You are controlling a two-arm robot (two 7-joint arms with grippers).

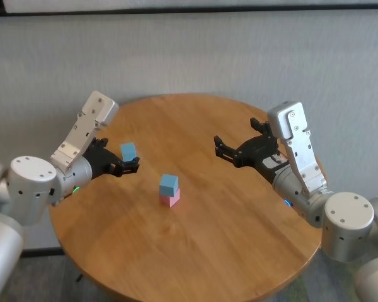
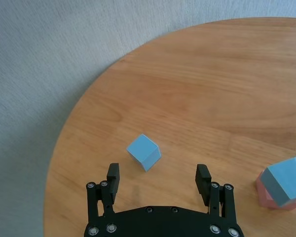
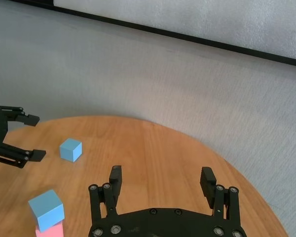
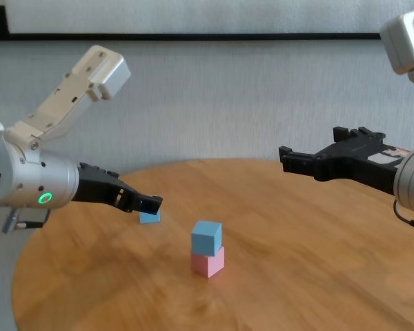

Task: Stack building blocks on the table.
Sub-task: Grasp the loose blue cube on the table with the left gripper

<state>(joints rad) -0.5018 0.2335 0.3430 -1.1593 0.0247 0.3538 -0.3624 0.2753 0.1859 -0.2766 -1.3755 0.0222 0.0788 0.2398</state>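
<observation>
Head view: matte light-blue cube (image 1: 169,183) stacked on pink cube (image 1: 170,199) near the middle of round honey-brown plank-grain table (image 1: 239,233), second blue cube (image 1: 128,151) loose just ahead of wide-open, empty left gripper (image 1: 131,165), right gripper (image 1: 222,148) equally wide, empty, hovering opposite, pale grey wall (image 1: 189,56) behind.

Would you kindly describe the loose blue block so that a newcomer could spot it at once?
On the round wooden table, look toward the robot's left side, just ahead of the open left gripper. There the loose blue block sits alone on the wood. The other blue block rests on the pink block at the table's middle.
</observation>
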